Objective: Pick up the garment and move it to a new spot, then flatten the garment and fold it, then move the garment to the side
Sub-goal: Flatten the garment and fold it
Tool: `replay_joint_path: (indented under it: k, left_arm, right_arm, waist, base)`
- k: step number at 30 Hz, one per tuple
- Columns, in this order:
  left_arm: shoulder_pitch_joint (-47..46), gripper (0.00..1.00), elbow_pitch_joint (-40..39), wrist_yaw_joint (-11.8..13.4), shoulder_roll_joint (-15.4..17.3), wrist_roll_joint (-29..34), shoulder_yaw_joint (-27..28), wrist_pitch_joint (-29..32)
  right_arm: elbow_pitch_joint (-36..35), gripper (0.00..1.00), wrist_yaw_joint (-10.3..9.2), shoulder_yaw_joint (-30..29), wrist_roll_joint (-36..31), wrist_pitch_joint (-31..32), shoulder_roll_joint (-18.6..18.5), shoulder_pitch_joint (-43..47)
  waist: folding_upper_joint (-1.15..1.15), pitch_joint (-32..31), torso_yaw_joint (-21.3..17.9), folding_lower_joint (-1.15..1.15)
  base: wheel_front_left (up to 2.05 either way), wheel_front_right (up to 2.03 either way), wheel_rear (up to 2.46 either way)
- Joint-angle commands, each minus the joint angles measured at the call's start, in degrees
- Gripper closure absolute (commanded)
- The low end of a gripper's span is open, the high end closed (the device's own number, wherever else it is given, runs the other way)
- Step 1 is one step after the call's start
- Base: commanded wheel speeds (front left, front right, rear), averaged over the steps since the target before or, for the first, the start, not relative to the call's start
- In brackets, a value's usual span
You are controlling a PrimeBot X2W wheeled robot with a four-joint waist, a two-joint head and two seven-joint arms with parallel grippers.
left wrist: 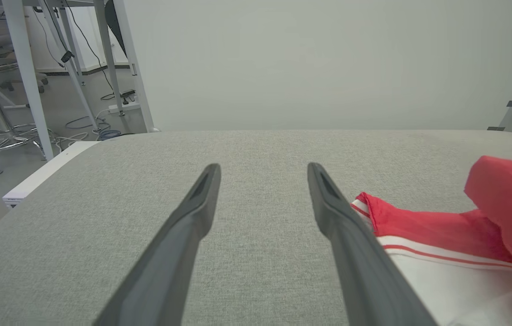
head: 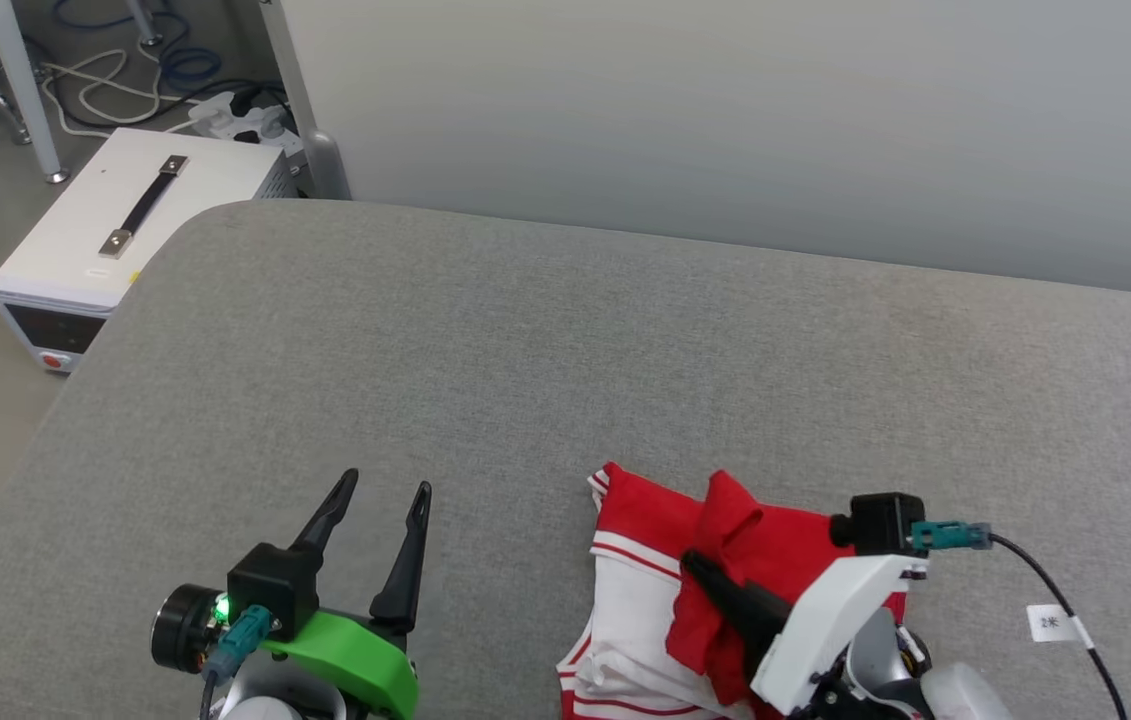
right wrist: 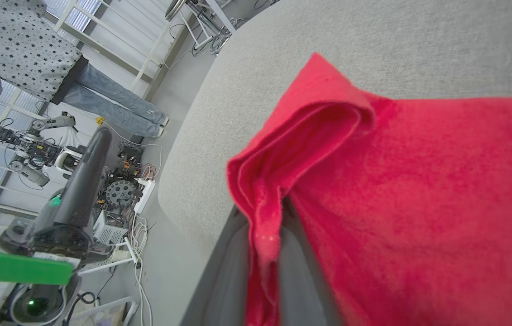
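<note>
Fabric sits pinched in the right claw [head: 700,572], whose two dark fingers are drawn almost together on a raised red fold of the garment [head: 640,525]. In the right wrist view the fold stands up between the fingers [right wrist: 233,271] as a doubled red ridge, with more of the garment [right wrist: 418,203] spreading away to the right. The rest of the shirt lies mostly flat and partly folded on the grey table [head: 525,350] near its front edge and toward the robot's right, with the white sleeve and the striped trim facing the middle of the table (the chest lettering cannot be made out). The left claw [head: 386,486] hovers over bare table to the left of the garment, its fingers spread wide and holding nothing. In its own wrist view the claw [left wrist: 263,168] points across the table toward a pale wall, and the garment [left wrist: 418,226] lies just beside the right-hand finger. A white box [head: 125,220] with a black handle stands on the floor past the table's far left corner. A black cable [head: 1050,590] with a white label trails from the right wrist.
</note>
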Motion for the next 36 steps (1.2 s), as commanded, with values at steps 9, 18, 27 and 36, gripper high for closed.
replay_joint_path:
  k: [9,18,27,36]
  left_arm:
    - [-0.88,0.00,0.16,-0.35,-0.29,0.07,0.12,-0.33]
    - [-1.18,0.00,0.61,-0.38,-0.66,0.15,0.07,-0.33]
    - [-0.60,0.00,0.80,-0.39,-0.59,0.16,0.45,-0.33]
    - [0.36,0.00,-0.60,-0.40,-1.19,-0.98,0.86,-0.33]
  right_arm:
    - [12.59,1.00,-0.04,5.45,-2.03,-7.07,0.06,-6.59]
    - [17.29,0.00,-0.04,12.52,2.42,-10.43,0.07,-11.41]
    - [15.13,0.00,-0.04,18.54,7.66,-12.55,0.07,-15.18]
    - [13.65,0.00,-0.04,13.53,-9.87,-14.27,-4.82,-19.08]
  waist:
    - [0.00,1.22,3.13,0.00]
    - [0.00,1.79,3.87,0.00]
    - [0.00,0.15,2.79,0.00]
    - [0.00,-1.15,-0.56,0.00]
  base:
    - [0.00,0.00,0.00]
    - [0.00,0.00,0.00]
    - [0.00,0.00,0.00]
    - [0.00,0.00,0.00]
